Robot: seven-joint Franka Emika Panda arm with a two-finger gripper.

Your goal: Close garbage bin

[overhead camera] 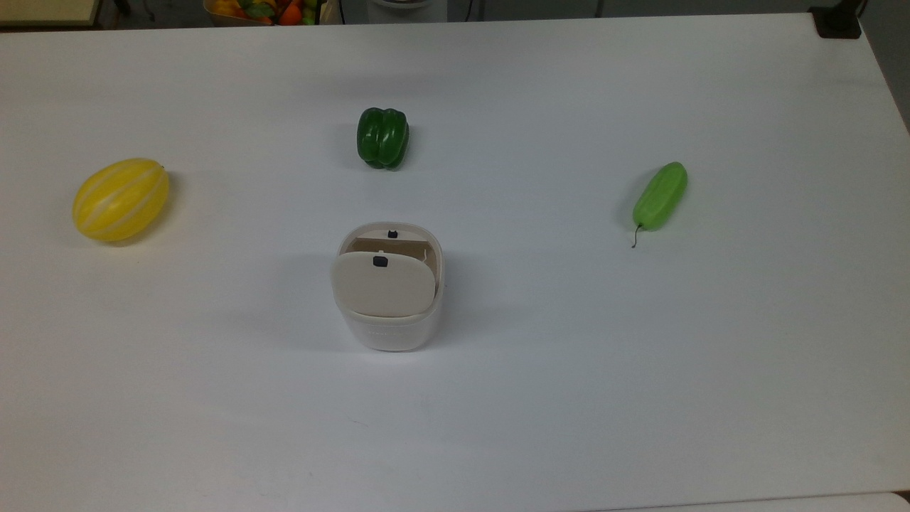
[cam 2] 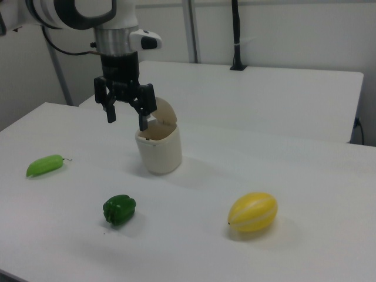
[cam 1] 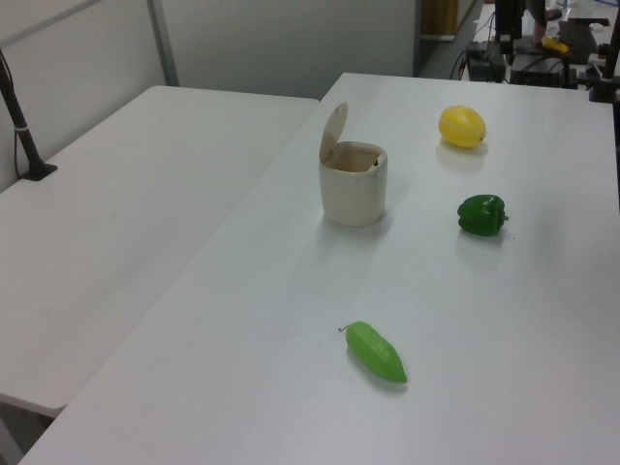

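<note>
- The garbage bin (overhead camera: 389,313) is sitting near the middle of the white table (overhead camera: 640,370), its beige lid (overhead camera: 384,283) standing raised on its hinge.
- In the right view, the gripper (cam 2: 126,116) is hanging with fingers spread wide, gripping nothing, at about ten o'clock from the bin.
- In the top view, a green pepper (overhead camera: 383,137) is lying at twelve o'clock from the bin, a yellow melon (overhead camera: 121,199) at ten, and a light-green cucumber (overhead camera: 660,195) at two.

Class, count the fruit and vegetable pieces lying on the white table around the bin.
3: a yellow striped melon at the top view's left, a dark green bell pepper behind the bin, a light green cucumber-like pod at the top view's right.
</note>
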